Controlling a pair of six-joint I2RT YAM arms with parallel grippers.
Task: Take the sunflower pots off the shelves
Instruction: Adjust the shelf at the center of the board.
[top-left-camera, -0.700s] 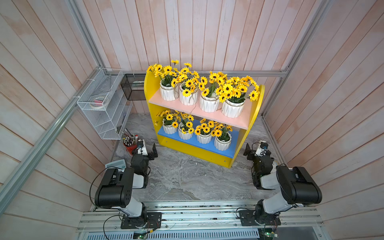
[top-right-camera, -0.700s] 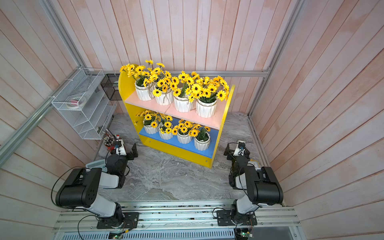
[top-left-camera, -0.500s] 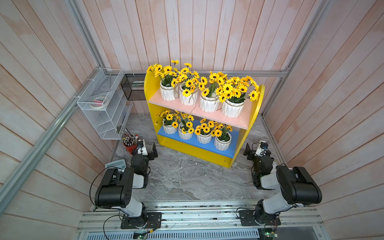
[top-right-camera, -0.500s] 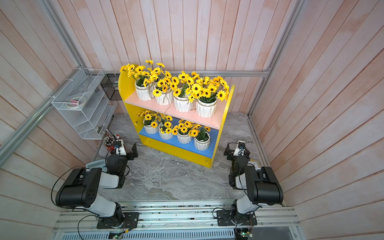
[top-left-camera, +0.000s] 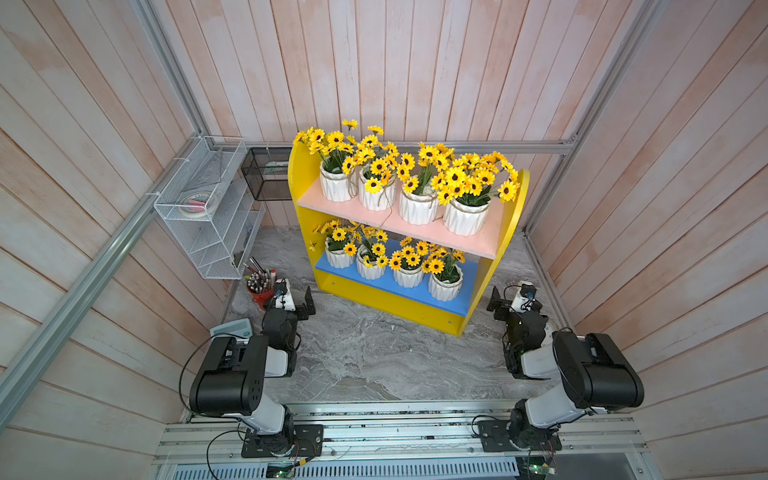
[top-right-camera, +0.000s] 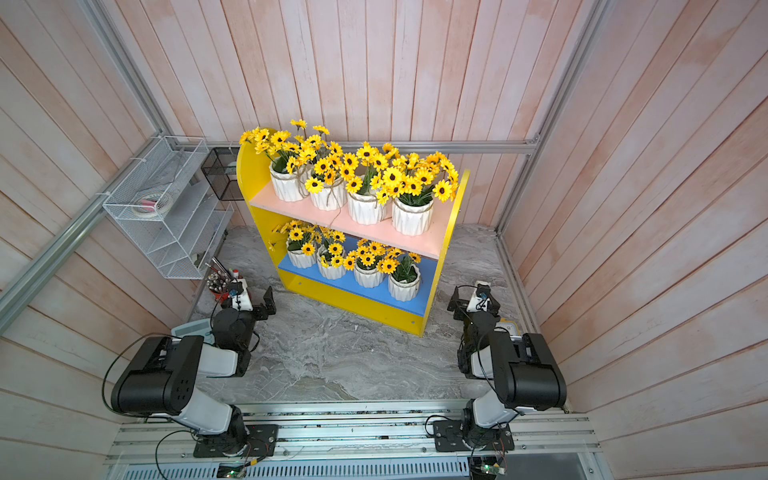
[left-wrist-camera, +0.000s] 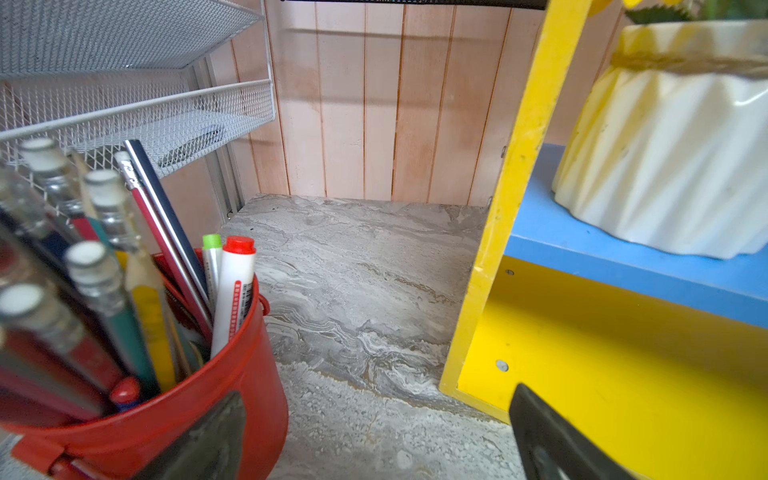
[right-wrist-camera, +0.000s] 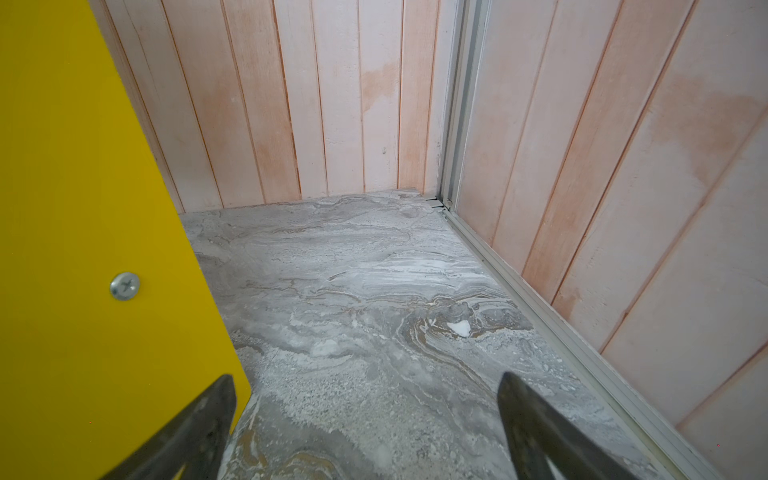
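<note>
Shows no change from a moment back: eight sunflower pots (top-left-camera: 418, 208) on the shelves (top-left-camera: 390, 309); left claw (left-wrist-camera: 374, 436), right claw (right-wrist-camera: 368, 390) apart, empty. Means removal unstarted.

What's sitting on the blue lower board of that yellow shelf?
Four white sunflower pots stand in a row on the blue lower board. The pink upper board overhangs it, hiding the back.

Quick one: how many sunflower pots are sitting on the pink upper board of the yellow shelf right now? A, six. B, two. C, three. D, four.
D: four sunflower pots stand in a row on the pink upper board. Another four stand on the blue lower board.
</note>
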